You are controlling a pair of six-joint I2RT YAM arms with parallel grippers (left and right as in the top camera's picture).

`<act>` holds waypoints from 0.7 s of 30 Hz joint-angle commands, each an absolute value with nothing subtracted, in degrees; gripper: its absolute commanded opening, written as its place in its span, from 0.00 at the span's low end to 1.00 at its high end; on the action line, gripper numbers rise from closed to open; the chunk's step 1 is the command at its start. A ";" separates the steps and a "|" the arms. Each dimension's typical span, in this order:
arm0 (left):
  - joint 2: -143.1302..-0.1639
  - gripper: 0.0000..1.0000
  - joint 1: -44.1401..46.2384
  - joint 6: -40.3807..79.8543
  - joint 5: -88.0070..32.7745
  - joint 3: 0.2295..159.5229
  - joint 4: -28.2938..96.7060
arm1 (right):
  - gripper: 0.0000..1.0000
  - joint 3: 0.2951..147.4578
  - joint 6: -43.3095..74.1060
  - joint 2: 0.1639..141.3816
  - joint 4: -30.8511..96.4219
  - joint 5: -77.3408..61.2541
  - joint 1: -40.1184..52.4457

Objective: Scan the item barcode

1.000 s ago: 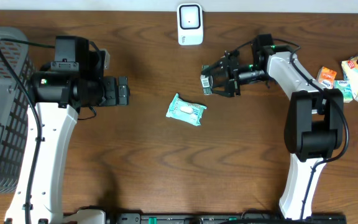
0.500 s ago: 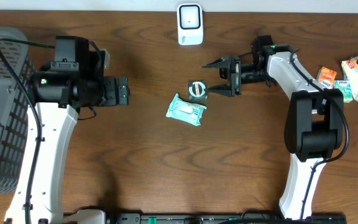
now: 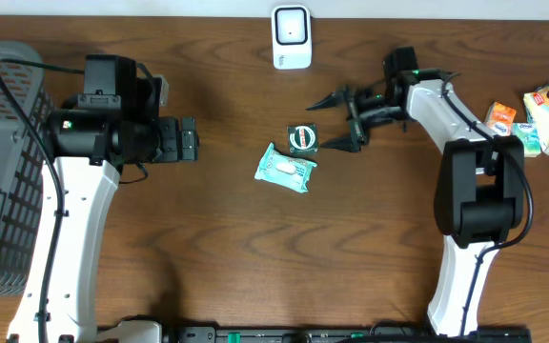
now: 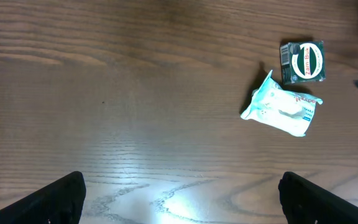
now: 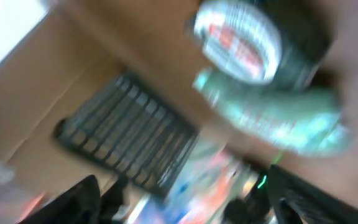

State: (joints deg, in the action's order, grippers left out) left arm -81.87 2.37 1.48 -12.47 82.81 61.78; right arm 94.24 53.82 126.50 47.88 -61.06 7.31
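A small dark green box (image 3: 302,138), its label apparently reading "Zam-Buk", is seen lying flat on the wooden table (image 3: 227,238), touching the upper edge of a pale teal wipes packet (image 3: 285,168). A barcode is shown on the box's left side in the left wrist view. The right gripper (image 3: 335,122) is held just beside the box with its jaws spread wide and nothing between them. The right wrist view is badly blurred, so little can be confirmed there. The left gripper (image 3: 191,140) is parted fully and empty, well apart from the box. A white scanner (image 3: 292,36) is stood at the table's far edge.
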 commanded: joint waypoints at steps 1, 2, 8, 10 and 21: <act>-82.00 0.98 2.55 1.34 -11.92 82.56 62.11 | 0.85 95.20 51.48 126.96 45.56 -50.72 9.26; -82.00 0.98 2.55 1.34 -11.92 82.56 62.11 | 0.86 96.03 51.33 126.96 45.34 -49.87 9.69; -82.00 0.98 2.55 1.34 -11.92 82.56 62.11 | 0.89 104.49 51.33 126.96 49.74 -32.77 13.91; -82.00 0.98 2.55 1.34 -11.92 82.56 62.11 | 0.87 106.98 49.47 126.96 51.75 -25.87 16.01; -82.00 0.98 2.55 1.34 -11.92 82.56 62.11 | 0.52 105.34 43.18 127.04 57.01 0.51 29.69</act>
State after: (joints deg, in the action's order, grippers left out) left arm -81.87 2.37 1.48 -12.45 82.81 61.78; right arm 107.02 44.86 126.93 56.18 -11.03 27.46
